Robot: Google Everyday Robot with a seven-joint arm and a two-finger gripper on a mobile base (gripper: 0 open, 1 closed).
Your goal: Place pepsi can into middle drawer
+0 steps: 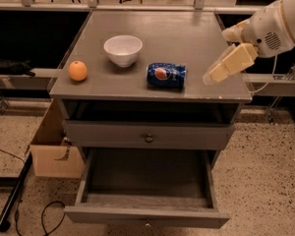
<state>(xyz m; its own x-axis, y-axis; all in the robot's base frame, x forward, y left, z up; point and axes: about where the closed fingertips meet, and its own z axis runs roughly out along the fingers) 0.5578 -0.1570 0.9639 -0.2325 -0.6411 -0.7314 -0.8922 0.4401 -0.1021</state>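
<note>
The pepsi can (166,75), blue with a round logo, lies on its side on the grey cabinet top (187,38), right of centre. My gripper (217,56) hovers over the top's right edge, a short way right of the can and not touching it. Its cream fingers (230,64) stand apart, open and empty. The middle drawer (146,215) is pulled out below, with tall side walls and a bare dark floor.
A white bowl (123,49) and an orange fruit (77,71) sit on the left part of the top. A shut drawer front with a round knob (148,138) is above the open drawer. A cardboard box (54,151) and cables are on the floor at left.
</note>
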